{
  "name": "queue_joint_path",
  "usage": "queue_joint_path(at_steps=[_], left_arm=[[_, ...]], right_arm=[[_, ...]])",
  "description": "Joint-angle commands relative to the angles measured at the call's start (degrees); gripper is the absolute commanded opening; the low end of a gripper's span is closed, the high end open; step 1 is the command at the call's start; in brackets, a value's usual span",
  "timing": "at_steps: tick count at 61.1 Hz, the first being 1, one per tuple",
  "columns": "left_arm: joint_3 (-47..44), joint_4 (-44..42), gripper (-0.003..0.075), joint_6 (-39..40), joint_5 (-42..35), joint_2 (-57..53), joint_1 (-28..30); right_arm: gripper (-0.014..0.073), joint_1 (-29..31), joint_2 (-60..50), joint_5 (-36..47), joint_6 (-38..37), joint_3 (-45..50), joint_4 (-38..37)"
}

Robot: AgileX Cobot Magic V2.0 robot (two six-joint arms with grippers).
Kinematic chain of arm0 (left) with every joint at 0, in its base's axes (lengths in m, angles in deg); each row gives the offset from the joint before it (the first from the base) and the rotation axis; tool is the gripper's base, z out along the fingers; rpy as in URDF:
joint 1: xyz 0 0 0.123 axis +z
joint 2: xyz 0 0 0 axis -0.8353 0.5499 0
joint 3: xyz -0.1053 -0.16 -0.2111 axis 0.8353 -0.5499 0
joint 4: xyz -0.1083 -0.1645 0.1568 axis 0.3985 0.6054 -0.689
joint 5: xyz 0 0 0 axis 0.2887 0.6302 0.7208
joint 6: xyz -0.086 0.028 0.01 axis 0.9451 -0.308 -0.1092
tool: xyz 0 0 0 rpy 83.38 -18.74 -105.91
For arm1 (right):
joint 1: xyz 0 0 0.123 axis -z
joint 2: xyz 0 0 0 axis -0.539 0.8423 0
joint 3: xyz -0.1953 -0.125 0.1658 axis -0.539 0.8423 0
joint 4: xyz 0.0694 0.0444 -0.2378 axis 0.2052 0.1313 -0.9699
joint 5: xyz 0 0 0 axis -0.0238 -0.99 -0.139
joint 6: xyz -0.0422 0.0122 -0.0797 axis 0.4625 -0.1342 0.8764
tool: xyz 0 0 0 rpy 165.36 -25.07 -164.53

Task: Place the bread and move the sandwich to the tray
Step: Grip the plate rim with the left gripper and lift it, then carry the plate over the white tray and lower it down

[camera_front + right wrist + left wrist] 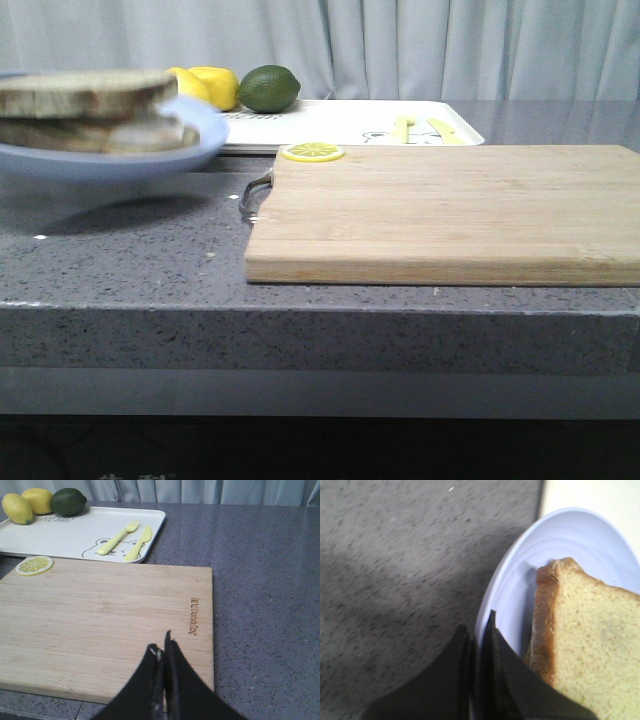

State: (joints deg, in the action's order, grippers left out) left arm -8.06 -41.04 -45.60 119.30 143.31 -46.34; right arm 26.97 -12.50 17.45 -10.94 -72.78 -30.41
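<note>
Left hand point(479, 645) gripping plate point(570, 545) rim, sandwich point(85, 108) riding raised at upper left of front view; right hand point(162, 655) closed, hanging over cutting board point(100, 620); tray point(350, 122) lying behind.

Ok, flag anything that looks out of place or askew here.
The pale blue plate with the sandwich is off the counter, its shadow beneath; the left gripper pinches its rim. A lemon slice sits alone on the cutting board corner. Nothing spilled or damaged.

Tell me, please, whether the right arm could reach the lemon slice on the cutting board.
Probably yes: the right hand, shut and empty, hovers over the bare cutting board, with nothing between it and the lemon slice.
</note>
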Motion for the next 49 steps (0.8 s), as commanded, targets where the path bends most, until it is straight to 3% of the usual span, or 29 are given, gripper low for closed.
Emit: queue_joint_path(at_steps=[1, 13, 25, 49], left_arm=[[4.41, 7.24, -0.002, -0.8, 0.59, -2.32, 0.18], [12.42, 9.14, -0.002, 0.25, 5.62, 2.06, -0.39], [25.27, 8.47, -0.002, 3.88, 7.07, 10.99, -5.19], [67.73, -0.87, -0.002, 19.29, 16.84, 37.69, -13.3]], right_arm=[[-0.006, 0.29, 0.36, 4.78, -0.04, -1.46, 0.16], [-0.006, 0.29, 0.36, 4.78, -0.04, -1.46, 0.16], [-0.006, 0.29, 0.36, 4.78, -0.04, -1.46, 0.16], [-0.006, 0.29, 0.36, 4.91, -0.04, -1.46, 0.16]])
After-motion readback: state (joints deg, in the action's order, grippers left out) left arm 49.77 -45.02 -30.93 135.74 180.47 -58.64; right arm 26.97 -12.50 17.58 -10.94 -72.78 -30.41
